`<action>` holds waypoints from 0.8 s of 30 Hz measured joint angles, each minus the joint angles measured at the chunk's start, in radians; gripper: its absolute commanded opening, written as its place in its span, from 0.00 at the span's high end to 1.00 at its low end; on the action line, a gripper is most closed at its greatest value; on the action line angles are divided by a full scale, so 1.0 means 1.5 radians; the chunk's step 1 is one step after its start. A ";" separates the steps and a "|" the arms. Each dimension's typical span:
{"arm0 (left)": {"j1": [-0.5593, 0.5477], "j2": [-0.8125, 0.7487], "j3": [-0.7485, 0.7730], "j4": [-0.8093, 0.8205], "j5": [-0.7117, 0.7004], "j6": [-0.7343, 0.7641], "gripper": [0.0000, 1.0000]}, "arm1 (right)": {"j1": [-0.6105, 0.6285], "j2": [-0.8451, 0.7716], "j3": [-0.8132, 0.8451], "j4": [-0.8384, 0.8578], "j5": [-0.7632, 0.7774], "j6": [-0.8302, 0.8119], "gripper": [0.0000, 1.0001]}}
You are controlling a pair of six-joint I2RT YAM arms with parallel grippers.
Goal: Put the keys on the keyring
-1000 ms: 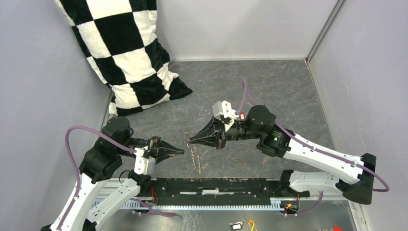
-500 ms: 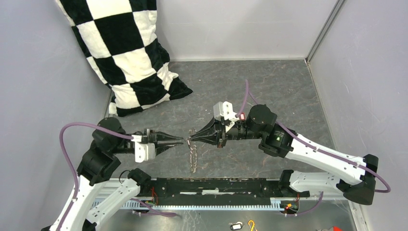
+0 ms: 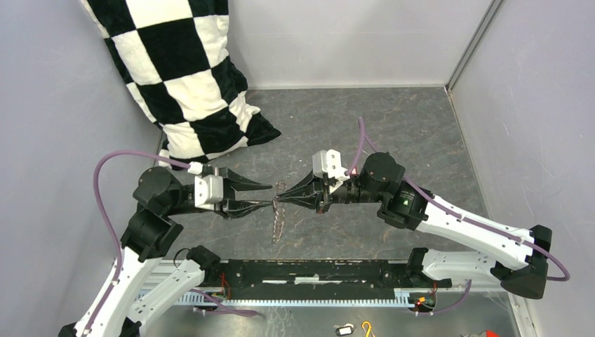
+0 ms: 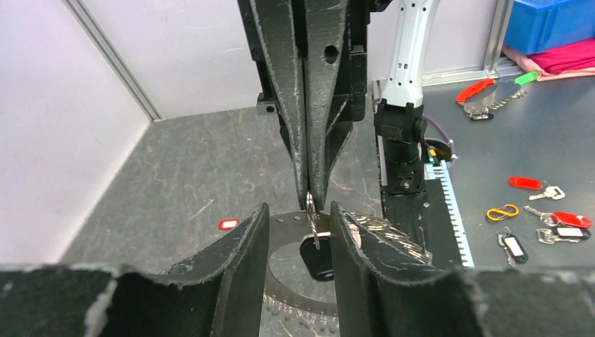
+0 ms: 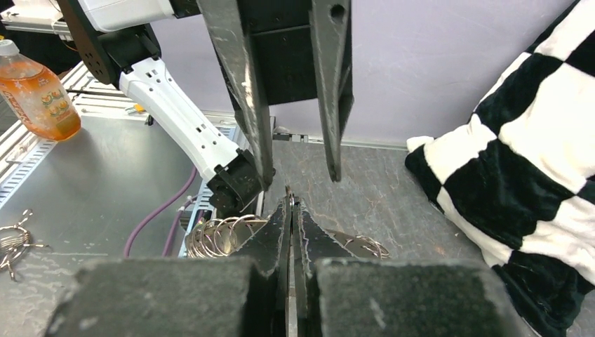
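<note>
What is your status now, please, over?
Left gripper open, straddling the right gripper's tip. Right gripper shut on the keyring, hoop hanging below. Nothing else in the way.

Both arms are stretched in toward the middle, forearms low, wrists level, and we've got them nose to nose. Left gripper stands with its jaws apart, bracketing the other's tip. Right gripper is pinched tight, fingers flat together. The tips look just short of touching, though we can't be sure.
</note>
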 measured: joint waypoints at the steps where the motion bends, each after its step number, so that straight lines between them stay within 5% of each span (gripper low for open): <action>1: 0.000 0.006 -0.001 0.000 0.000 -0.005 0.57 | 0.001 0.000 -0.004 0.007 0.001 0.000 1.00; 10: 0.000 0.026 -0.004 0.002 0.007 -0.023 0.76 | 0.006 -0.003 -0.033 0.066 0.018 -0.003 0.99; 24: 0.000 0.021 -0.007 -0.006 0.018 -0.027 0.74 | 0.021 -0.019 -0.086 0.168 0.052 0.014 1.00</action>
